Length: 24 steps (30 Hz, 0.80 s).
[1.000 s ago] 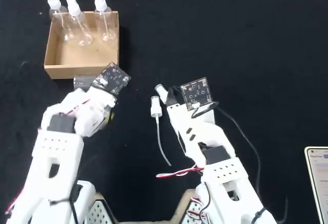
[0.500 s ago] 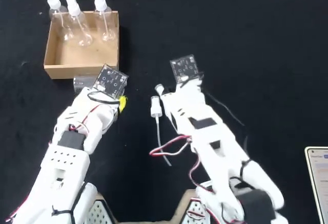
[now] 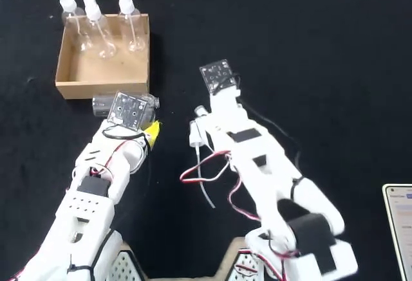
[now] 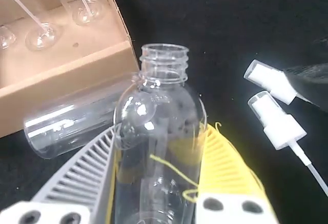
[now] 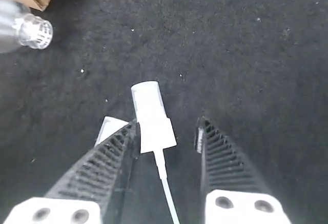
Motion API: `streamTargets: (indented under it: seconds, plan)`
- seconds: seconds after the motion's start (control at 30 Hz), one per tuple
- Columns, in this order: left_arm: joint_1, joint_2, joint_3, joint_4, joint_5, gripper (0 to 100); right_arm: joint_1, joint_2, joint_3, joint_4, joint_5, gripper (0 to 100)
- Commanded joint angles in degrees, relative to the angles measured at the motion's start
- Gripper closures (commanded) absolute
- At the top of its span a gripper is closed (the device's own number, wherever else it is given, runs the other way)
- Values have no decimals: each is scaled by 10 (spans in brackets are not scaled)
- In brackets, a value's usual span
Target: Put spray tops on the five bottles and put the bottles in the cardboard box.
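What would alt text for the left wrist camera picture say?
The left gripper, one finger grey and one yellow, clamps a clear uncapped bottle. A second bottle lies on its side beside the cardboard box, and two white spray tops lie on the black table.

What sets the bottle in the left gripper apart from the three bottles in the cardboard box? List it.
The bottle in the left gripper has a bare, open threaded neck; the three bottles wear white spray tops. The gripped bottle is outside the cardboard box; the three lie inside it, tops sticking out past its far wall. All four are clear plastic.
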Motion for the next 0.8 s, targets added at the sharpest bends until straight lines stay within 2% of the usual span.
streamTargets:
  seconds: [0.0, 0.33, 0.53, 0.77]
  plan:
    - [7, -14, 0, -12, 5, 970, -5, 35, -59, 7, 1, 832]
    - [5, -14, 4, -10, 4, 970, -7, 104, -116, 29, 3, 832]
    - [1, -14, 4, -10, 4, 970, -8, 145, -201, 186, 2, 832]
    - [0, -14, 11, -13, 1, 970, -3, 245, -320, 276, -2, 865]
